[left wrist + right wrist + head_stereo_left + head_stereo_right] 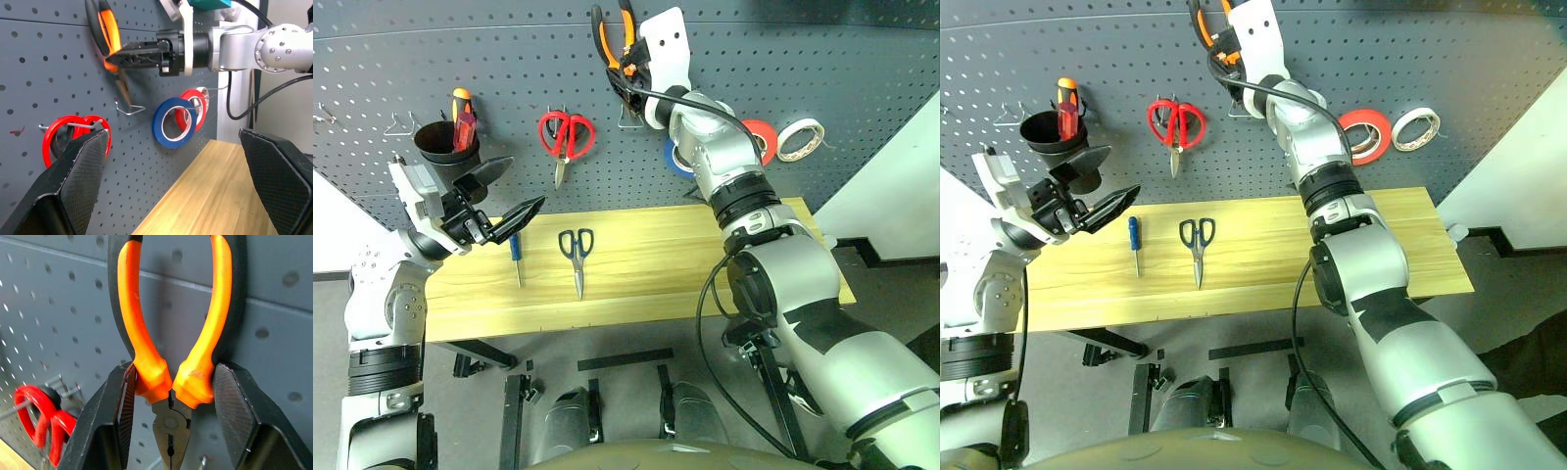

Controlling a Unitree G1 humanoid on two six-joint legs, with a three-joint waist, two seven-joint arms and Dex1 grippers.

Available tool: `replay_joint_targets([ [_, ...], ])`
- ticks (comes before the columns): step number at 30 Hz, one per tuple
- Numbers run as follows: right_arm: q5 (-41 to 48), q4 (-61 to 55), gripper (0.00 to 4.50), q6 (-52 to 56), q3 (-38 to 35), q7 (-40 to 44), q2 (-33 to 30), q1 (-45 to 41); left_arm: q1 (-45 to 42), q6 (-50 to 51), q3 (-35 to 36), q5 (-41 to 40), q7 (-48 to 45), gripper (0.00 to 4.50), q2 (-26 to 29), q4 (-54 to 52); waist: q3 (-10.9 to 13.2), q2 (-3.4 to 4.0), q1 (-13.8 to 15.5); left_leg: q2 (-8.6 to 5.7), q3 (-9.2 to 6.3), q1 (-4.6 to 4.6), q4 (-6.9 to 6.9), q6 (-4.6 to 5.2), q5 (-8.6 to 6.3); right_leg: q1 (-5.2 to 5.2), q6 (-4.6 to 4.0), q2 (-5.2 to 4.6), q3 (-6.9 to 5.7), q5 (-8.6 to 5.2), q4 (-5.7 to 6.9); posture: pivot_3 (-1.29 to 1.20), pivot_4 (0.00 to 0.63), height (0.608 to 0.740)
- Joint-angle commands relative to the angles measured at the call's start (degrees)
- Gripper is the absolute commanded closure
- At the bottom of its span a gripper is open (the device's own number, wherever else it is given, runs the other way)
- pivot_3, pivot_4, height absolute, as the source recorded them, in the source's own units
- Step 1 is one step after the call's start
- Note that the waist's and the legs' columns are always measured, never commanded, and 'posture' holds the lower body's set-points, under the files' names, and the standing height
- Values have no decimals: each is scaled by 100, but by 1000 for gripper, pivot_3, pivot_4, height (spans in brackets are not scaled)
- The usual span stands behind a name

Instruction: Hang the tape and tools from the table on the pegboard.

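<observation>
— What have you got, and where is it?

— My right gripper (171, 396) is clamped on the pliers (615, 39), pads squeezing the orange handles just above the pivot. They're at the top centre of the frame, nose down against the pegboard (862, 69), above a wire hook (129, 108).

— How do they handle?

— Stiff steel, fairly heavy, I'd judge. The rubbery handles shouldn't slip, and holding near the pivot should keep them from swinging.

— And your other claw?

— My left gripper (504, 196) hangs wide open and empty at the left, over the table (646, 284).
</observation>
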Motion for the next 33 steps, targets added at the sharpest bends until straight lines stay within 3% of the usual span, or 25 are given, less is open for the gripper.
replay_joint_targets([
  [1, -9, -140, 2445, -31, -67, -42, -93, -151, 57, -73, 90, 16, 12, 0, 77, -222, 0, 0, 0, 0, 0, 1, 0, 0, 0, 0, 0, 0, 0, 0, 0, 106, 77, 740],
  [9, 104, -375, 23, 161, -174, 77, -150, -133, -57, -85, 26, 57, -17, 0, 51, -89, -3, 0, 2, 0, 2, 11, 4, 0, 0, 12, 0, 1, 6, 0, 3, 87, 81, 740],
  [14, 230, -925, 23, 352, -289, 106, -291, -89, -103, -80, 5, 79, -51, 0, 40, -29, -3, 0, 1, 0, 1, 23, 9, 3, 5, 28, -7, 1, 12, 4, 3, 82, 82, 740],
  [22, 562, -2809, 23, 1407, -316, 605, -897, 467, 203, 140, -121, 129, 108, 0, 7, -306, -3, 0, 15, 0, -2, 18, -5, 3, 4, 20, -6, 1, 12, 4, -5, 70, 100, 740],
  [28, 1564, -4504, 23, 3117, -161, 2330, -1781, 1515, 545, 871, -569, 739, 1037, 0, 59, -755, -3, 0, 48, 1, -4, 17, -6, 5, 4, 21, -6, 2, 11, 4, -8, 64, 121, 740],
  [33, 2055, -5595, 23, 3569, 303, 3860, -2678, 2637, 572, 1841, -835, 962, 2189, 0, -258, -1247, -1, 2, 165, 3, -13, 17, -5, 13, -1, 22, -6, 2, 15, 4, -16, 61, 143, 740],
])
